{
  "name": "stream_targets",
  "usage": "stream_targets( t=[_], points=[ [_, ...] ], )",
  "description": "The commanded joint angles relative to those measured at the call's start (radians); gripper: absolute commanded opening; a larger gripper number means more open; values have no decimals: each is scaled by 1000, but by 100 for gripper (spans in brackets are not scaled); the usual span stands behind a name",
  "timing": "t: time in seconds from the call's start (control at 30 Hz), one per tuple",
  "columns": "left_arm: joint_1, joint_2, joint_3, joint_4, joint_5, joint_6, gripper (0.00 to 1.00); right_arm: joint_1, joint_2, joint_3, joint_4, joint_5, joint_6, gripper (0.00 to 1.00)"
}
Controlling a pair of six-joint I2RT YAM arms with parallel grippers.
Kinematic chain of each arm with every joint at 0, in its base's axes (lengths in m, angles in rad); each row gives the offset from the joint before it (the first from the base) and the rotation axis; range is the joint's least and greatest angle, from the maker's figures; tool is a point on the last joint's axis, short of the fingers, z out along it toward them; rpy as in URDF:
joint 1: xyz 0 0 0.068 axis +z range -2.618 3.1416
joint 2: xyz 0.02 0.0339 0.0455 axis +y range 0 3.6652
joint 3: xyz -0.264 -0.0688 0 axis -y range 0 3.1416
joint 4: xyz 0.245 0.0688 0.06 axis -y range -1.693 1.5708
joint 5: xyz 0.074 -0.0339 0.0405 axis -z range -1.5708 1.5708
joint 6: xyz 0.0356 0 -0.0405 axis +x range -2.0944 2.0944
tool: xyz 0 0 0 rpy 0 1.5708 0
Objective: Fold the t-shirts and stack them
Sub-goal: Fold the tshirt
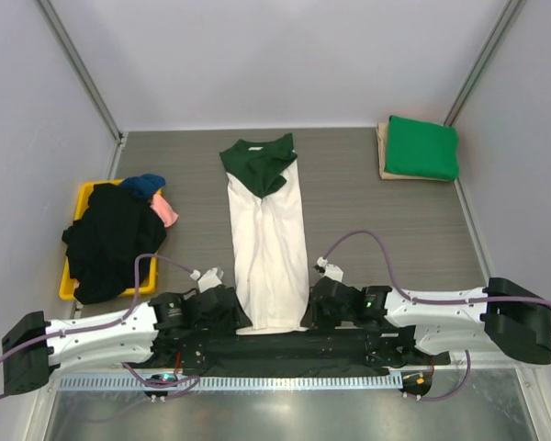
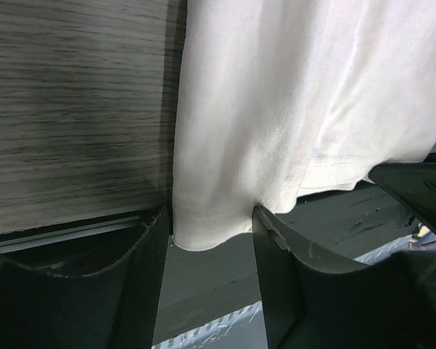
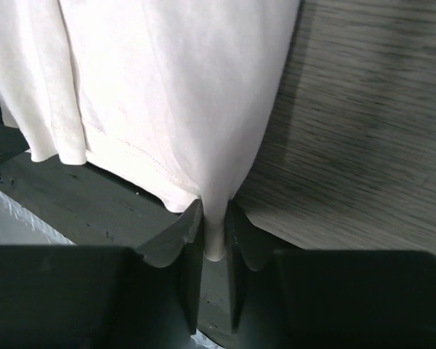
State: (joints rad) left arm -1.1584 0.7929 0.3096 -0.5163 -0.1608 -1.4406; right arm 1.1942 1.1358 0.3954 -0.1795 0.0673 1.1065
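Observation:
The cream t-shirt [image 1: 270, 248] with dark green collar and sleeves lies folded into a long strip down the table's middle, hem toward me. My left gripper [image 1: 231, 308] is open at the hem's left corner; in the left wrist view its fingers [image 2: 149, 240] stand either side of the cream hem [image 2: 211, 225]. My right gripper [image 1: 314, 305] is shut on the hem's right corner, pinching the cream cloth [image 3: 215, 233]. A folded bright green t-shirt [image 1: 422, 147] lies on the tan board at the back right. Black [image 1: 106, 243], blue [image 1: 143, 186] and pink [image 1: 167, 211] t-shirts are heaped at the left.
The yellow tray [image 1: 71, 280] under the heap stands against the left wall. The tan board [image 1: 384, 167] sits in the back right corner. Grey walls close in both sides and the back. A black base strip and metal rail run along the near edge.

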Motion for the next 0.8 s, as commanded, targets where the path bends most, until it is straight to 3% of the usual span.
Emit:
stream_targets(
  t=[0.0,0.07,0.1,0.13,0.17,0.43,0.6,0.77],
  points=[
    [-4,40,-3,38,-20,0,50,5,-24,-13,0,48,21,22],
    [-4,55,9,39,-31,9,38,5,-30,-12,-6,48,15,13],
    [-4,58,14,39,-34,16,15,5,-33,-10,-9,48,16,9],
    [-4,61,25,38,-39,22,4,5,-37,-10,-17,40,16,1],
    [-6,60,32,32,-36,19,0,7,-45,-10,-21,39,26,1],
    [-136,74,226,-224,-132,-38,0,154,-74,103,-210,164,92,1],
    [-136,72,355,-333,-238,-1,0,140,-105,212,-322,291,38,1],
    [-84,97,433,-396,-281,65,0,45,-74,304,-374,296,-71,1]
  ],
)
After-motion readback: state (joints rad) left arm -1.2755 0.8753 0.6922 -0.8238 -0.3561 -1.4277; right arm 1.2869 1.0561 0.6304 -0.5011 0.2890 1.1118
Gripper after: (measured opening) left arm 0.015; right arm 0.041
